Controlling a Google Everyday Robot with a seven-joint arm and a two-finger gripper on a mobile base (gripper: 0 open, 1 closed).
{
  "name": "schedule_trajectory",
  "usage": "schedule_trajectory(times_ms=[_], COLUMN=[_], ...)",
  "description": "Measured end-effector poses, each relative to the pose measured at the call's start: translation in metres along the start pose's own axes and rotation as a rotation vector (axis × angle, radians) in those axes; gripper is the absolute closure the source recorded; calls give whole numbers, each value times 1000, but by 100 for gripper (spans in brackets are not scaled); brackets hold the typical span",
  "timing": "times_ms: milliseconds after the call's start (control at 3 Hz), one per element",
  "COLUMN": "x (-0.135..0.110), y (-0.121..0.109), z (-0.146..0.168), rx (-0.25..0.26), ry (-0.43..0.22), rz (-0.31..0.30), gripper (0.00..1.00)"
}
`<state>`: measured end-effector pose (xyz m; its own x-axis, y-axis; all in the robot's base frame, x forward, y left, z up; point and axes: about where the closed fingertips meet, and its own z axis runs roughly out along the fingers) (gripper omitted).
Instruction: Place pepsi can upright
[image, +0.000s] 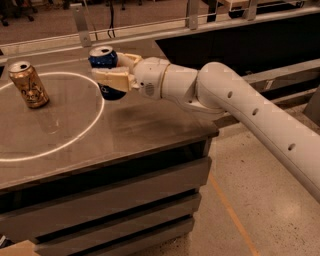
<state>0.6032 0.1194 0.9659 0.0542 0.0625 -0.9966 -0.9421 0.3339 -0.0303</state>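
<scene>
The pepsi can (103, 59) is a small blue can with a silver top. It stands almost upright in my gripper (111, 70), near the far right part of the table (125, 125). The cream fingers (112, 79) are shut around the can's middle, one in front and one behind. The can's lower end shows below the front finger, clear of the table surface. My white arm reaches in from the right.
A gold-brown can (29, 84) stands tilted at the table's left, inside a white circle line (92, 125) drawn on the top. A metal rail (150, 32) runs behind the table. The table's front edge and drawers are below; bare floor lies to the right.
</scene>
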Motion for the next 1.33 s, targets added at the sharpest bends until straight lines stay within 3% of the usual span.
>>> schedule_trajectory(times_ms=[1333], x=[47], y=[6], z=[0], rx=[41], ry=[-13], rz=[50], gripper=[100])
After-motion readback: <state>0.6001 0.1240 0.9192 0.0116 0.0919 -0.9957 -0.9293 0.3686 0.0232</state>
